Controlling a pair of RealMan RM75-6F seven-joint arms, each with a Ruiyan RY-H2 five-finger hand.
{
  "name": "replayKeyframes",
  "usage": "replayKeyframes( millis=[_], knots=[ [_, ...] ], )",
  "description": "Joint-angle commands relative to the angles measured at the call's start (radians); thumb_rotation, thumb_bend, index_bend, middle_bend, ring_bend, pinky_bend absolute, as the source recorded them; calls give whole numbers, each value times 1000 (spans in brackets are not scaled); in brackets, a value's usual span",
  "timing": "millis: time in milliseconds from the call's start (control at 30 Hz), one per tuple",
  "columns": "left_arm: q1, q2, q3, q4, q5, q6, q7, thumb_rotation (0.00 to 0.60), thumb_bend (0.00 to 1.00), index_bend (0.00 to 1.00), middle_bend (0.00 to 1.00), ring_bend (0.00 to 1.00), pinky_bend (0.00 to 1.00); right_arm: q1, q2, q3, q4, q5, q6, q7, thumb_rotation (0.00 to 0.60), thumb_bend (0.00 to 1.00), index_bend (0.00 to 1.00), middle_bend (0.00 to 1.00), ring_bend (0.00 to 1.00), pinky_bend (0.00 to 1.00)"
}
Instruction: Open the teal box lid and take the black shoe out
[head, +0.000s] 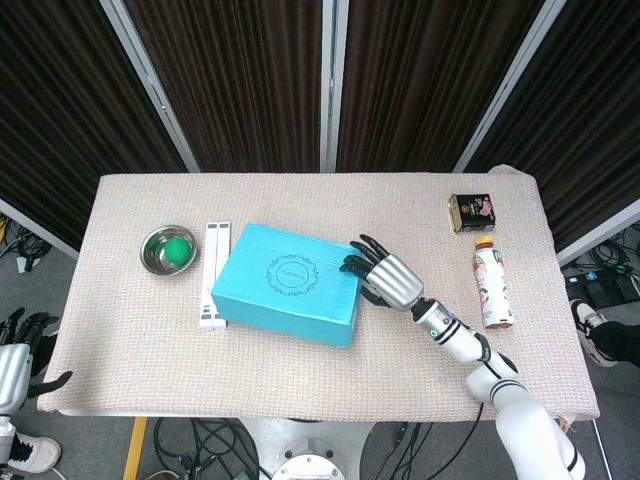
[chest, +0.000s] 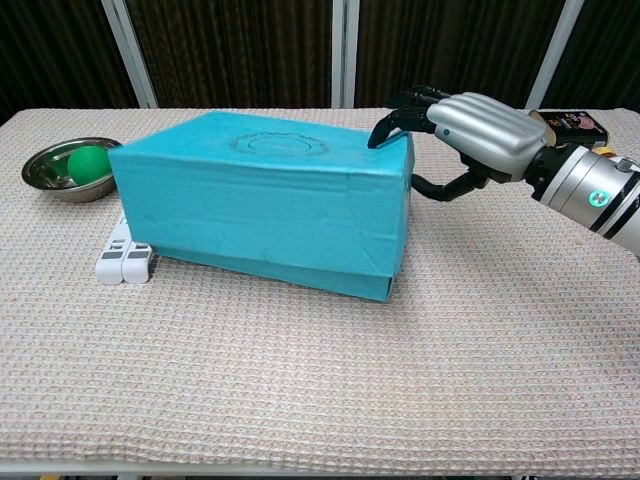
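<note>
The teal box (head: 285, 285) lies skewed on the table with its lid closed, so the black shoe is hidden. In the chest view the box (chest: 260, 205) has its near left corner over the white stand. My right hand (head: 385, 277) is at the box's right end. There its fingertips (chest: 400, 115) rest on the lid's top right edge, and the thumb reaches toward the end wall. It grips nothing. My left hand (head: 15, 355) hangs off the table's front left corner, fingers apart and empty.
A steel bowl (head: 167, 250) with a green ball stands at the left. A white folded stand (head: 215, 260) lies between the bowl and the box, touching the box's corner. A drink bottle (head: 492, 285) lies at the right, and a dark tin (head: 472, 212) sits behind it.
</note>
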Motion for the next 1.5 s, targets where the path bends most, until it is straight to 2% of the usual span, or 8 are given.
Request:
replayKeyframes(
  millis=[33,333,500,867,1033,1200,1300,1500],
  knots=[
    [-1,0,0,-2,1,1,3,600,0,225,172,52,125,1,4,51,-88,84,-62,199,600,532,424,355,100,0],
    [-1,6,-1,-10,7,8,8,600,0,225,172,52,125,25,173,223,-518,317,-317,562,600,531,423,363,92,0],
    [0,10,-1,-15,10,13,10,600,0,225,172,52,125,31,287,340,-768,494,-510,667,600,505,333,357,72,0],
    [3,16,1,-16,15,20,7,600,0,224,172,52,125,92,321,498,-852,791,-744,575,600,350,52,100,0,0],
    [5,20,1,-15,18,24,5,600,0,225,172,52,125,117,289,523,-833,918,-661,380,600,167,0,0,0,0],
    [-11,35,-6,-17,36,20,13,600,0,225,172,52,126,108,238,532,-859,1100,-375,21,600,101,0,0,0,0],
    [-37,50,-14,-22,59,5,11,600,0,225,172,52,125,70,268,506,-924,1043,-260,-82,600,101,0,0,0,0],
    [-145,99,-47,-49,140,-76,-63,600,0,226,172,52,126,-66,421,433,-1118,824,-142,-99,600,102,0,0,0,0]
  ],
)
